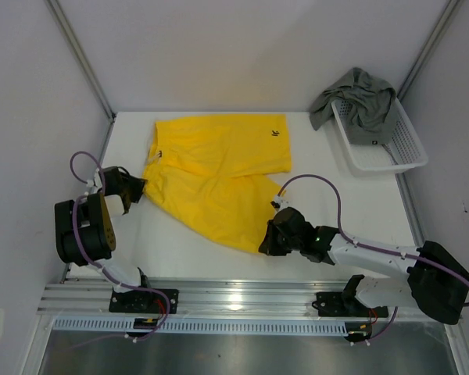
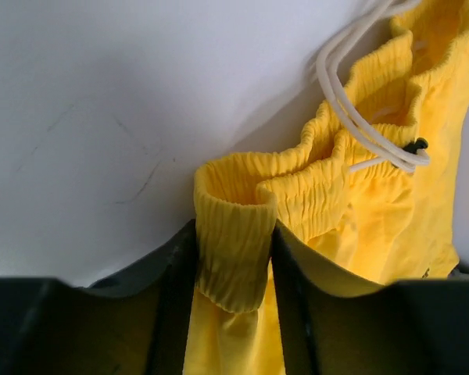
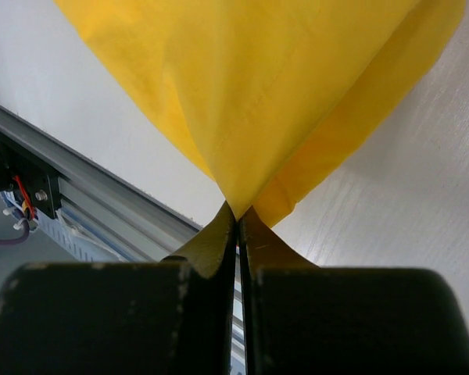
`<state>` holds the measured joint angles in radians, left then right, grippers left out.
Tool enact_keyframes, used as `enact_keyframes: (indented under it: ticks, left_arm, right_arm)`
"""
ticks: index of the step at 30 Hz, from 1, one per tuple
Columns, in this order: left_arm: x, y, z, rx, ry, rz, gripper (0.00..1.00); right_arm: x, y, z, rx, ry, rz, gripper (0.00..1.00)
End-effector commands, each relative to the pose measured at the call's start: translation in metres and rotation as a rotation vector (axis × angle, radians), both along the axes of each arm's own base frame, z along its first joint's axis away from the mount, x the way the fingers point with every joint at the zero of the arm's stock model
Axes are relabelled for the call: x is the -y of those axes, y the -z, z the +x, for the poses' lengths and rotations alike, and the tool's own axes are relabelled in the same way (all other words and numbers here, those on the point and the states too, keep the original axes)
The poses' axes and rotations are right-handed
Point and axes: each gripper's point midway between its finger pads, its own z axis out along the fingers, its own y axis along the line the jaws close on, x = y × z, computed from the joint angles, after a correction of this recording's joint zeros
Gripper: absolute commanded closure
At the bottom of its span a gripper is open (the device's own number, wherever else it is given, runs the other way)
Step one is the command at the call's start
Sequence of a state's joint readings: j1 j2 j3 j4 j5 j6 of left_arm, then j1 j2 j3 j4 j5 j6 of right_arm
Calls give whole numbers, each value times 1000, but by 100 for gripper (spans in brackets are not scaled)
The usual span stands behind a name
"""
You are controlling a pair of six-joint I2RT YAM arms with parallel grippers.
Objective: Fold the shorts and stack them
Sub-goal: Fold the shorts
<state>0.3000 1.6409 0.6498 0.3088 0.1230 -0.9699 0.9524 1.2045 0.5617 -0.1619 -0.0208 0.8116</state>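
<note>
The yellow shorts (image 1: 219, 168) lie spread on the white table, with a small dark logo near the far right hem. My left gripper (image 1: 137, 190) is closing on the elastic waistband (image 2: 233, 250) at the shorts' left edge; a white drawstring (image 2: 352, 101) loops beside it. My right gripper (image 1: 267, 244) is shut on the near hem corner of the yellow shorts (image 3: 238, 205), pinched at the fingertips. The grey-green shorts (image 1: 358, 100) are draped over the white mesh basket (image 1: 402, 148) at the back right.
White walls close the table on the left, back and right. The aluminium rail (image 1: 234, 295) with both arm bases runs along the near edge; it also shows in the right wrist view (image 3: 102, 199).
</note>
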Motion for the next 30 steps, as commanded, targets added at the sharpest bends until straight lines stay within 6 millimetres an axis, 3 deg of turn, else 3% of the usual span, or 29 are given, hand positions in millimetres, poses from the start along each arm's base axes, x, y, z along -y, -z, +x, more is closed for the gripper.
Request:
enact_keyframes:
  ticks: [1, 3, 4, 7, 13, 14, 19, 25, 26, 30]
  left_arm:
    - [0, 13, -5, -35, 4, -4, 59]
    - [0, 11, -8, -25, -1, 1, 81]
    - [0, 9, -9, -22, -1, 2, 100]
    - [0, 2, -16, -16, 0, 19, 100]
    - [8, -8, -54, -128, 10, 22, 100]
    - [15, 1, -71, -196, 18, -10, 100]
    - [20, -1, -117, -337, -35, -25, 100]
    - [23, -39, -132, -233, -69, -8, 100]
    - [23, -45, -133, -213, -76, -7, 100]
    - [16, -93, -124, -60, -139, 10, 100]
  right_arm:
    - [-10, -25, 6, 45, 3, 43, 100]
    - [-11, -29, 5, 48, 1, 50, 100]
    - [-13, -32, 4, 51, -5, 53, 100]
    - [-7, -38, 6, 75, 14, 42, 100]
    - [10, -58, -8, 106, 24, 58, 100]
    - [13, -62, -8, 115, 33, 61, 100]
    - [30, -89, -11, 156, 59, 75, 100]
    - [47, -130, 0, 269, 110, 90, 100]
    - [46, -148, 5, 297, 118, 109, 100]
    - [41, -179, 24, 381, 107, 98, 100]
